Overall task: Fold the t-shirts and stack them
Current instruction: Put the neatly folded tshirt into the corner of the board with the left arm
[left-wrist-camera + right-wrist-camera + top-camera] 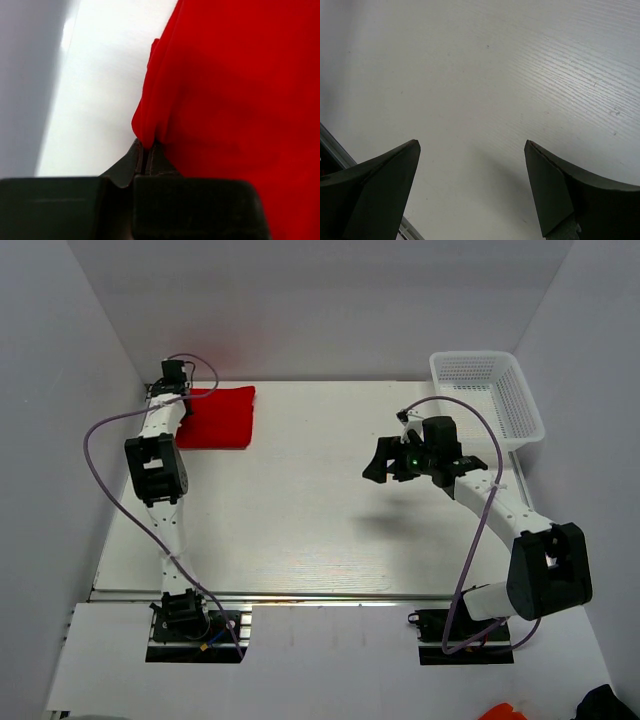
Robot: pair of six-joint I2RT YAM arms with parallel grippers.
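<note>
The red t-shirt (220,416) lies folded into a compact rectangle at the far left of the table. My left gripper (176,390) is at its left edge. In the left wrist view the jaws are closed together and pinch a fold of the red t-shirt (230,90) at my left gripper (146,147). My right gripper (384,464) hangs open and empty above the middle-right of the table. In the right wrist view my right gripper (471,145) has its fingers (390,175) wide apart over bare table.
A white mesh basket (488,395) stands at the far right corner. White walls enclose the table (320,510) on the left, back and right. A metal rail (300,595) runs along the near edge.
</note>
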